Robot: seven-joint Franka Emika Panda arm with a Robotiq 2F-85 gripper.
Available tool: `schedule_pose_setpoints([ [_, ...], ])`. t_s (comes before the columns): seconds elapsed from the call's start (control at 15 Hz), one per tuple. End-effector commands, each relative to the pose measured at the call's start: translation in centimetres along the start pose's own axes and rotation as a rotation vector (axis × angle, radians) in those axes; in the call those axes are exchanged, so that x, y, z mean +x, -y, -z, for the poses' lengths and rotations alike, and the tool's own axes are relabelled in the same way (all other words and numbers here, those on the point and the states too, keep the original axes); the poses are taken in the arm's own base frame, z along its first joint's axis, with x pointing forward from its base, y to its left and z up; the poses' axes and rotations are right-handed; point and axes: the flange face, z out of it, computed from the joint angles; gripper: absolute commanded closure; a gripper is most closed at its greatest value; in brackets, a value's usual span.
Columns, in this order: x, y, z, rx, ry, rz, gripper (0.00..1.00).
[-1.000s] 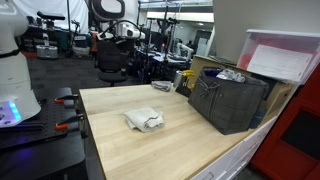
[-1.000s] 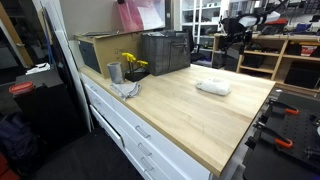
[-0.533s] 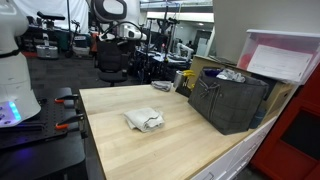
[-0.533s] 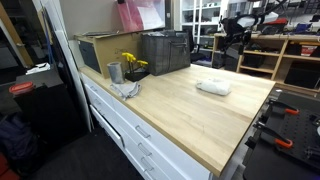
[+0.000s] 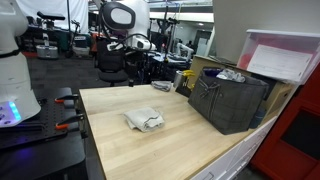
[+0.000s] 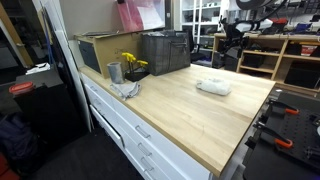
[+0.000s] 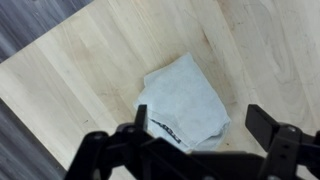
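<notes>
Swinging over since a moment ago, my arm (image 5: 122,15) now hangs above the middle of the wooden table (image 5: 190,150); nothing on the top has shifted. A dark grey tote bag (image 5: 228,102) stands along one edge of the table, well apart from me. The folded white cloth (image 7: 185,100) lies flat by itself near the middle of the wood. From the wrist view my gripper (image 7: 200,118) hovers clear above that cloth, fingers (image 7: 140,118) spread wide and released, touching nothing.

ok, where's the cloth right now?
The cloth lies in the middle of the table in both exterior views, clear of the tote bag; in the wrist view it is right below the open pincer.
</notes>
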Motion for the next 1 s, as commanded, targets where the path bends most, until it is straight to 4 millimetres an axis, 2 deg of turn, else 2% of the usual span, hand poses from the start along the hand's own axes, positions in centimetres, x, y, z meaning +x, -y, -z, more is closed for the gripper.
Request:
schedule_pose_setpoints([
  [0.0, 2.3, -0.6, -3.0, 0.009, 0.045, 0.055, 0.00],
  [0.33, 3.6, -1.1, -6.3, -0.011, 0.101, 0.172, 0.00],
  [0.73, 6.8, -3.4, -11.0, -0.054, 0.144, 0.229, 0.00],
  [0.87, 7.5, -3.9, -11.8, -0.058, 0.152, 0.201, 0.00],
  [0.93, 6.1, -3.3, -11.1, -0.051, 0.161, 0.198, 0.00],
])
